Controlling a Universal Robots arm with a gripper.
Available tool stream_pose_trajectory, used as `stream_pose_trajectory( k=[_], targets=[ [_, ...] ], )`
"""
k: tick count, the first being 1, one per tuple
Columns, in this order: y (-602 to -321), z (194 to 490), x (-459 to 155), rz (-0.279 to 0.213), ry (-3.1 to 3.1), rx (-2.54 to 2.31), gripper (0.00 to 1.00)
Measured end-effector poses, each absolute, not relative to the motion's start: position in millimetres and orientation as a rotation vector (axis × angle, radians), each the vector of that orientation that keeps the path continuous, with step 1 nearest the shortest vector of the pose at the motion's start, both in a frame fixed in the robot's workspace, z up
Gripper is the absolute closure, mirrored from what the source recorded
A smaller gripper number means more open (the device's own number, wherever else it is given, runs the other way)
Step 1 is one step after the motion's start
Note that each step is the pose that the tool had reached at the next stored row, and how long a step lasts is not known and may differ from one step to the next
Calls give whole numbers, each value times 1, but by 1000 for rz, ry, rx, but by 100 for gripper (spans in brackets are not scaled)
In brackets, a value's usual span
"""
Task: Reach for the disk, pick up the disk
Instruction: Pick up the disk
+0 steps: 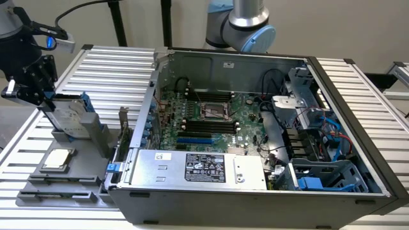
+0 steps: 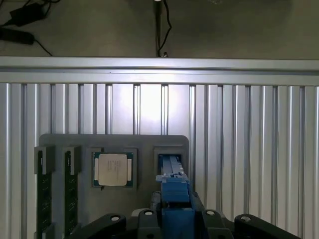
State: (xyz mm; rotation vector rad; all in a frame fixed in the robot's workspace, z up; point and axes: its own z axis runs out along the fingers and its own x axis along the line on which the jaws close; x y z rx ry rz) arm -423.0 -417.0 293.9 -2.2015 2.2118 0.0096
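Blue-railed, the disk stands upright in a slot of the gray holder on the ribbed surface. The pincer apparently pinches its top edge. A shallow or skewed grip could jam it or let it slip.

On the worktop, the open computer case takes the exterior view's middle and right, with a tray just beside it on the exterior view's left. The disk stands upright in a slot at the tray's far end. The chip lies flat in a recess nearer the camera, and two narrow modules lie nearer still. The pincer sits over the disk's upper edge. Inside the case, the motherboard lies behind the power supply box.
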Motion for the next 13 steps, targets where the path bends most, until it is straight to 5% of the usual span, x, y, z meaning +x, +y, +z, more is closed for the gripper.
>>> stream_pose_trajectory(
  k=[13],
  targets=[
    [-417,296,-423,10,2212,-2201,67]
  ],
)
